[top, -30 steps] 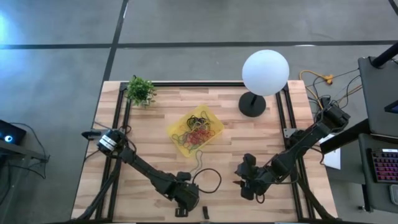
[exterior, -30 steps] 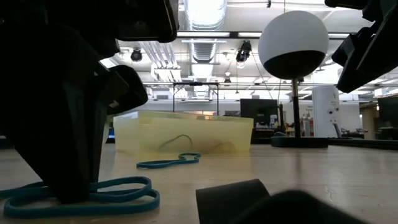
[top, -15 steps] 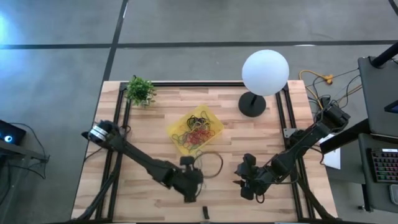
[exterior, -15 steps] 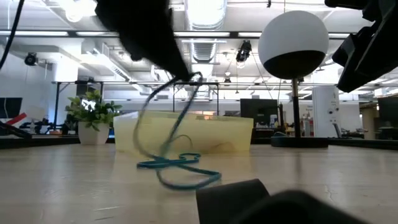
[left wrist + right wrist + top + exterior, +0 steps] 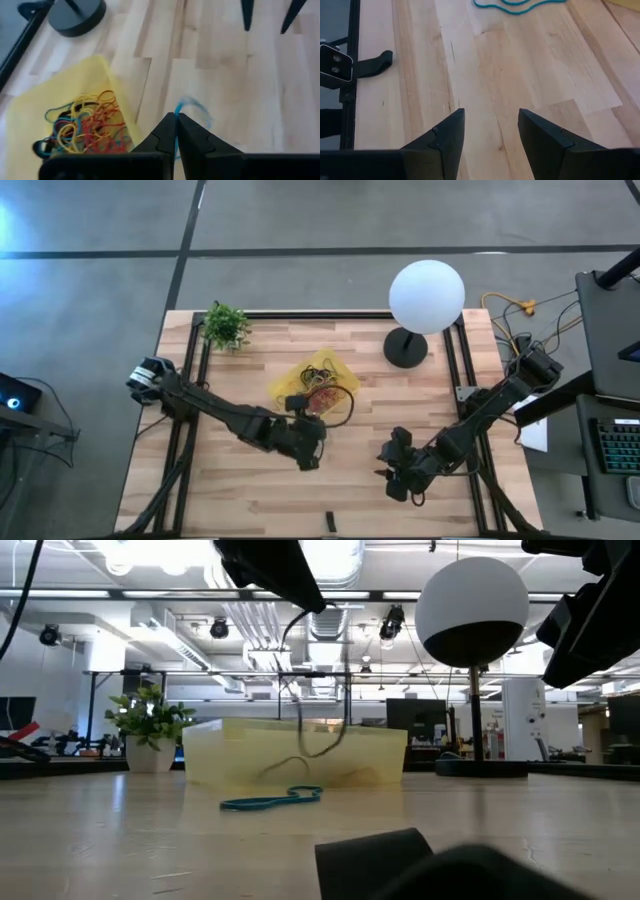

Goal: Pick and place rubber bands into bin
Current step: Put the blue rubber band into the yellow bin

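Note:
The bin (image 5: 305, 380) is a yellow translucent tray at mid-table, holding several coloured rubber bands (image 5: 82, 125). My left gripper (image 5: 316, 423) hovers just by the bin's near right side, shut on a large dark blue-green rubber band (image 5: 345, 408), which hangs as a long loop (image 5: 318, 700). A second teal band (image 5: 272, 801) lies flat on the wood in front of the bin; it also shows in the right wrist view (image 5: 520, 5). My right gripper (image 5: 395, 470) waits open above the table's near right part. My left gripper pinches the large band between its two shut fingertips (image 5: 167, 131), at the top of the loop (image 5: 177, 111). The band is lifted clear of the table and hangs slack below the fingers, its lower end (image 5: 322, 748) level with the bin's wall.
A white globe lamp (image 5: 427, 295) on a black round base (image 5: 405, 347) stands at the far right. A small green plant (image 5: 226, 326) sits at the far left corner. A small dark piece (image 5: 330, 522) lies by the near edge. Black frame rails run along both table sides.
My left gripper has risen from the table near its near edge and travelled toward the far edge, up to the bin. The large band, which lay flat on the wood, has been lifted clear and now dangles below the fingers.

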